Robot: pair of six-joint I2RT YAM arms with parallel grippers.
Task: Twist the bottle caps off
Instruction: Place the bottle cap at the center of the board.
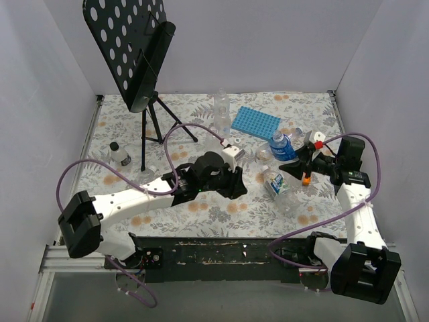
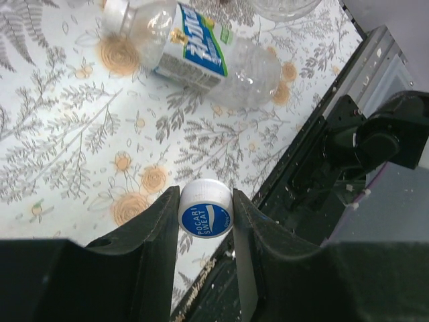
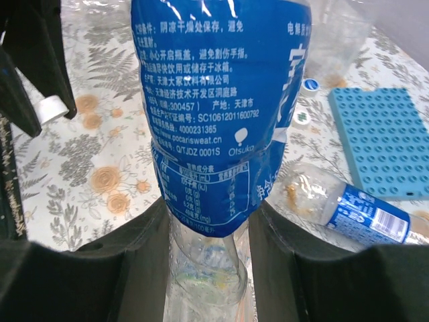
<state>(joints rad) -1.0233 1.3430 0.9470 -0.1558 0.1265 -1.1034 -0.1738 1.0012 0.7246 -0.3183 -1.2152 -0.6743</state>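
My left gripper [image 2: 206, 216] is shut on a loose white bottle cap [image 2: 206, 209] with a blue Pocari Sweat top, held above the table's near edge. In the top view this gripper [image 1: 236, 184] is at mid-table. My right gripper [image 3: 208, 218] is shut on the clear lower part of a blue-labelled bottle [image 3: 221, 100]; the bottle's neck is out of that frame. In the top view the held bottle [image 1: 283, 147] is at the right gripper [image 1: 295, 165]. The cap also shows in the right wrist view [image 3: 50, 109].
A labelled bottle [image 2: 201, 54] with a white cap [image 2: 114, 13] lies on the floral cloth; it shows in the top view too [image 1: 276, 184]. Another bottle [image 3: 355, 211] lies by the blue ridged tray [image 1: 255, 123]. A music stand [image 1: 134, 54] is at back left. A small bottle [image 1: 118, 154] stands at left.
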